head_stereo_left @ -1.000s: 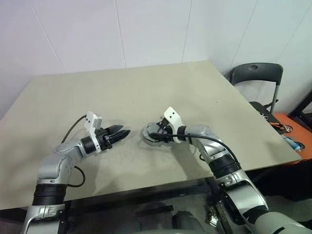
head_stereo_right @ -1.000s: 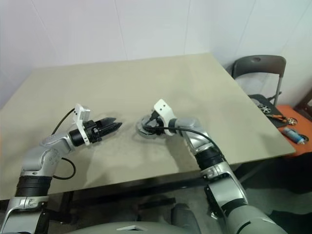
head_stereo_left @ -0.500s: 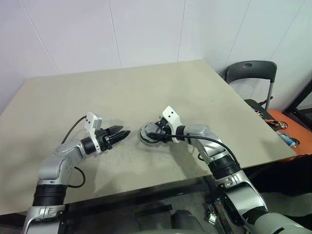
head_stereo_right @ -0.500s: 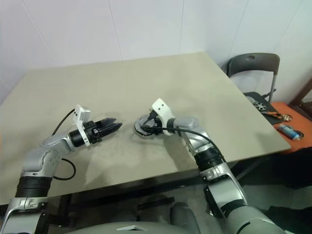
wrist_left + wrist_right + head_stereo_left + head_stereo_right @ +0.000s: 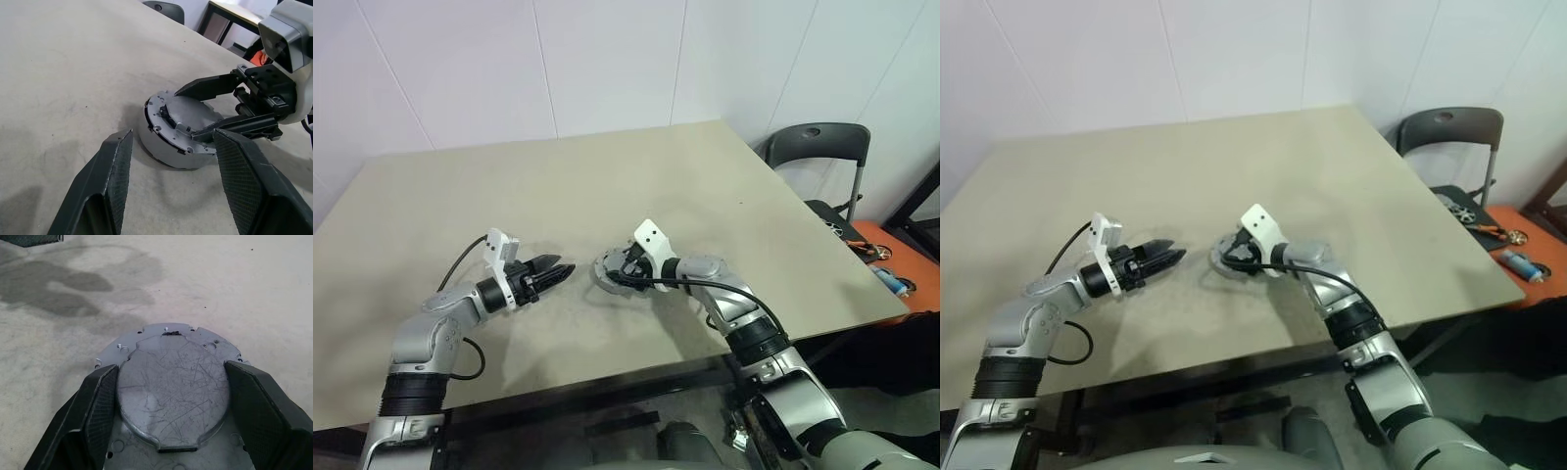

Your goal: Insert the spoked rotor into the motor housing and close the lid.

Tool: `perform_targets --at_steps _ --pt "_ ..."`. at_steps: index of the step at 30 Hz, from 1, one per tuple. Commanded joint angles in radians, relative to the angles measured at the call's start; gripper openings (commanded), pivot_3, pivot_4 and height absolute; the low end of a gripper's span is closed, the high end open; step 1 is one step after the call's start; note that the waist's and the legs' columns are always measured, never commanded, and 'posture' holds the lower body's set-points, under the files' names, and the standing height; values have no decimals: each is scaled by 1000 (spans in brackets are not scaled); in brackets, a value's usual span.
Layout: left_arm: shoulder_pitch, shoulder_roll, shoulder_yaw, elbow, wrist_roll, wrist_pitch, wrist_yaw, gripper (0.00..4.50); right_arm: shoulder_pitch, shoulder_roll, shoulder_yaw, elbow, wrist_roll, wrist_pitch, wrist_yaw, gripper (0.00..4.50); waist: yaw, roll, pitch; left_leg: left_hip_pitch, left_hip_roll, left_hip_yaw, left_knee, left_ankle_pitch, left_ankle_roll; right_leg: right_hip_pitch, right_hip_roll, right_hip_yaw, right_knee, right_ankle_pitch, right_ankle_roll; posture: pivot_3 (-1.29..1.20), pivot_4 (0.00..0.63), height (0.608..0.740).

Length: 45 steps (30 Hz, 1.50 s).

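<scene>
- The left gripper (image 5: 560, 268) is hovering just above the table (image 5: 607, 186) near its front edge, left of centre, pointing right toward the round assembly.
- Its two black fingers (image 5: 113, 176) are standing moderately apart with nothing between them, and the assembly is lying beyond their tips, near but apart.
- Just right of that, the right gripper (image 5: 625, 273) is reaching in from the right, angled down and leftward over the motor housing (image 5: 168, 146).
- The motor housing is sitting flat on the table, a round grey body with a flanged, screw-dotted rim.
- On top of it a scratched grey plate, the lid (image 5: 172, 391), is lying flat within the rim.
- In the right wrist view the right gripper's fingers (image 5: 100, 399) are spread wide, one on each side of the lid, right at its edges; I cannot tell whether they are pressing on it.
- The left wrist view is showing those same fingers straddling the top of the housing.
- Farther right, off the table, a dark chair (image 5: 822, 157) is standing by the wall.
</scene>
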Motion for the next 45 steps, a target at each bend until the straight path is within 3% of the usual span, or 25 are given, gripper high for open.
perform_targets --at_steps 1,25,45 --pt "-5 3 3 -21 4 -14 -2 2788 -24 8 -9 52 -15 -31 -20 3260 0 0 0 0 0 0 0 0 0 0 0 0 0 0 0 0 0 740" --pt "-1 -7 4 -34 1 -6 12 2788 2 25 3 132 -56 -78 -43 3260 -2 0 -1 3 0 0 2 0 0 2 0 0 3 0 0 0 0 740" --pt "-47 -13 -4 -20 4 -3 12 2788 18 11 19 100 -35 -4 46 3260 0 0 -1 3 0 0 1 0 0 4 0 0 1 0 0 0 0 740"
